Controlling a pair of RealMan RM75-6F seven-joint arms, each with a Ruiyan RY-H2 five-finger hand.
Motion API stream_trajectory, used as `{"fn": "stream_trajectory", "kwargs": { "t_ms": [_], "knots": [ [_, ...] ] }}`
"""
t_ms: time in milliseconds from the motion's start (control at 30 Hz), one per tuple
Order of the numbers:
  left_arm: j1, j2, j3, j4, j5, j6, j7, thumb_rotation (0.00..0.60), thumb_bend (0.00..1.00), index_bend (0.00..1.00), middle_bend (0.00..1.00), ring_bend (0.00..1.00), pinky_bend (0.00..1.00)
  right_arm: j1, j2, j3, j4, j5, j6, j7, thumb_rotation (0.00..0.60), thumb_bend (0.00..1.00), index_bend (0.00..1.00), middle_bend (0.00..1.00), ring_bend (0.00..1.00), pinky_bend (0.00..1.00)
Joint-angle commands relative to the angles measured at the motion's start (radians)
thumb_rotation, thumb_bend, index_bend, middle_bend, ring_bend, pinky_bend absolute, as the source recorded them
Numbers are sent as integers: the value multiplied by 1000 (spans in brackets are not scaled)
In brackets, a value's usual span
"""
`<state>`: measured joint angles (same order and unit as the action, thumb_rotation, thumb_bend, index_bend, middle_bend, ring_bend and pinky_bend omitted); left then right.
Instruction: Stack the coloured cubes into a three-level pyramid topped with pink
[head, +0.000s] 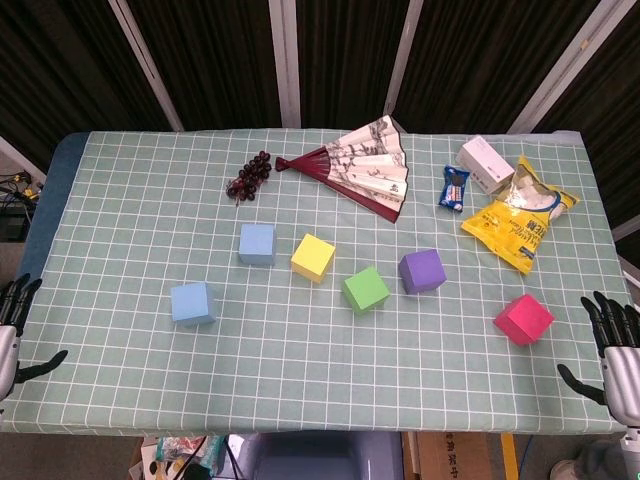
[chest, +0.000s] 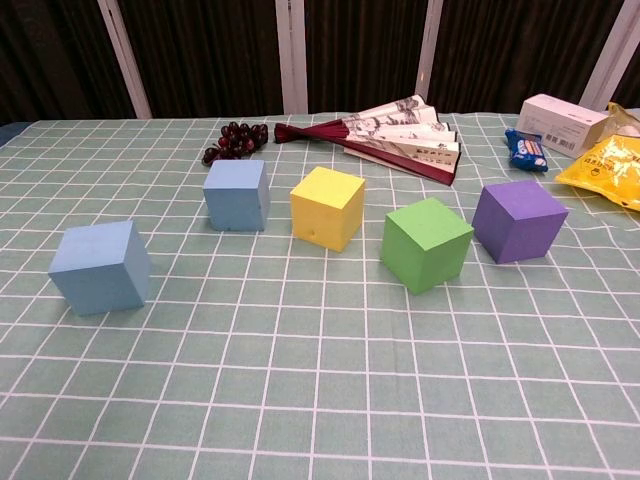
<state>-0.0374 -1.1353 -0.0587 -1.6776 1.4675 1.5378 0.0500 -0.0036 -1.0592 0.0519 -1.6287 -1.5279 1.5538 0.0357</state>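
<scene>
Several cubes lie apart on the green checked cloth (head: 300, 380). A light blue cube (head: 192, 303) (chest: 101, 266) sits front left, a second blue cube (head: 257, 244) (chest: 236, 194) behind it. Then come yellow (head: 313, 257) (chest: 327, 207), green (head: 366, 290) (chest: 426, 243) and purple (head: 422, 270) (chest: 519, 220) cubes in a loose row. The pink cube (head: 523, 319) lies far right, seen only in the head view. My left hand (head: 14, 325) hangs at the left table edge, fingers spread, holding nothing. My right hand (head: 614, 348) is at the right edge, fingers spread and empty.
Along the back lie a bunch of dark grapes (head: 249, 176), an unfolded paper fan (head: 362, 165), a small blue packet (head: 455, 187), a white box (head: 486, 164) and a yellow snack bag (head: 520, 218). Dark curtains stand behind the table.
</scene>
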Motion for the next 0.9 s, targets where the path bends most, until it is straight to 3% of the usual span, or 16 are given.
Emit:
{"fn": "stream_trajectory", "kwargs": {
  "t_ms": [33, 900],
  "knots": [
    [0, 0, 0, 1, 0, 0, 1, 600, 91, 0, 0, 0, 0, 0, 0, 0, -1, 1, -1, 1, 600, 236, 0, 0, 0, 0],
    [-4, 0, 1, -1, -3, -9, 13, 600, 91, 0, 0, 0, 0, 4, -15, 2, 12, -13, 7, 3, 600, 237, 0, 0, 0, 0]
  ]
}}
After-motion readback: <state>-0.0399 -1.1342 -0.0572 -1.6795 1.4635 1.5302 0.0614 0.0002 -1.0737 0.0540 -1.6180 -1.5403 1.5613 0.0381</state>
